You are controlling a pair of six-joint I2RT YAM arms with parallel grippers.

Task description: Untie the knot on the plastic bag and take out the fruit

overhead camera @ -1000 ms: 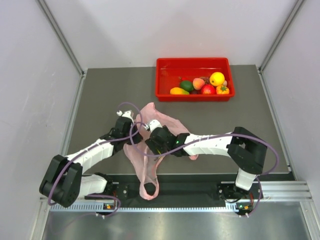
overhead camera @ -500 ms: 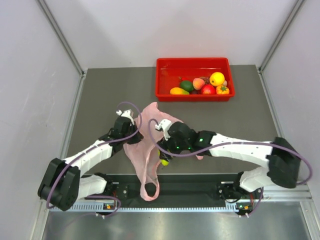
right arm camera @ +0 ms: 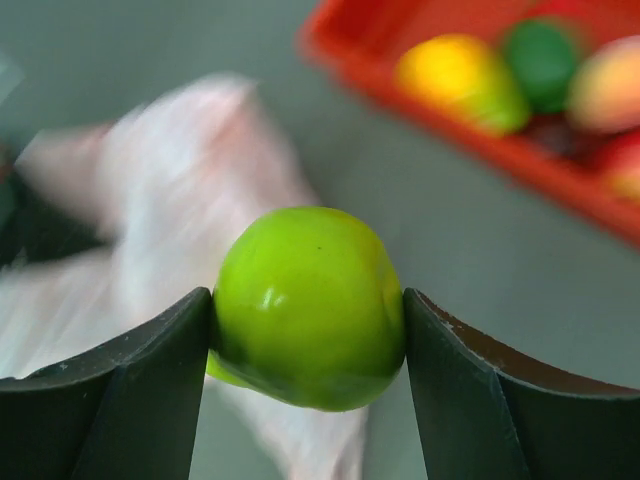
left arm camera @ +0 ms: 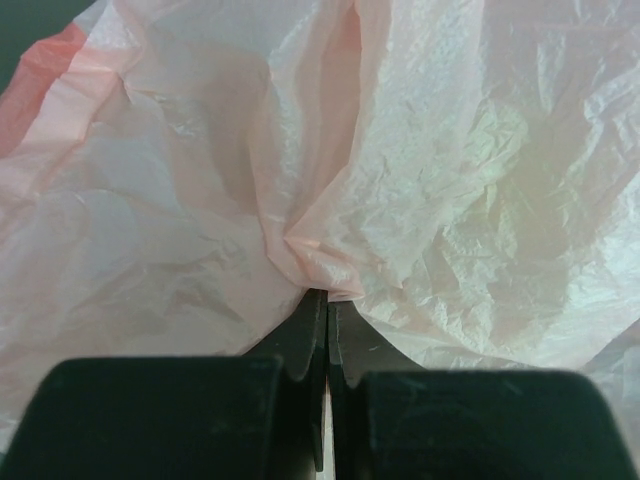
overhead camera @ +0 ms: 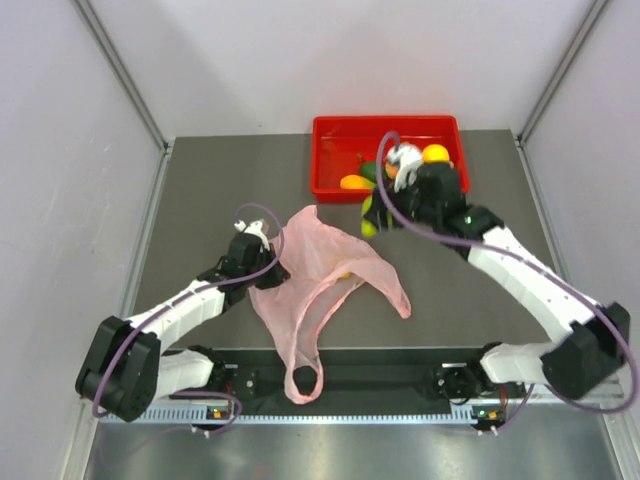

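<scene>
Right now the right end effector [right arm camera: 307, 305] is partly spread and clamped on a green fruit [overhead camera: 368, 218], one finger [right arm camera: 120, 400] on each side of it. The fruit fills the gap between the jaws and is lifted clear of the counter [overhead camera: 200, 200]. In the top view it hangs just in front of the near edge of the red tray [overhead camera: 322, 160], well apart from the plastic bag [overhead camera: 320, 270].

The tray holds more fruit: a round yellow one [overhead camera: 435, 153], a yellow-green oval [right arm camera: 462, 80], a dark green one [right arm camera: 545, 55] and a peach [right arm camera: 605, 85]. These are blurred in the right wrist view.

The left end effector [left arm camera: 327, 300] is pressed together, pinching a fold of pink film at the bag's left edge. The film puckers toward the fingertips.

The bag lies flat and crumpled mid-counter, with one long handle loop [overhead camera: 300, 375] trailing over the near edge between the arm bases. A small yellow shape [overhead camera: 345, 275] shows in the bag near its mouth. Can't tell from these views where the knot is.
</scene>
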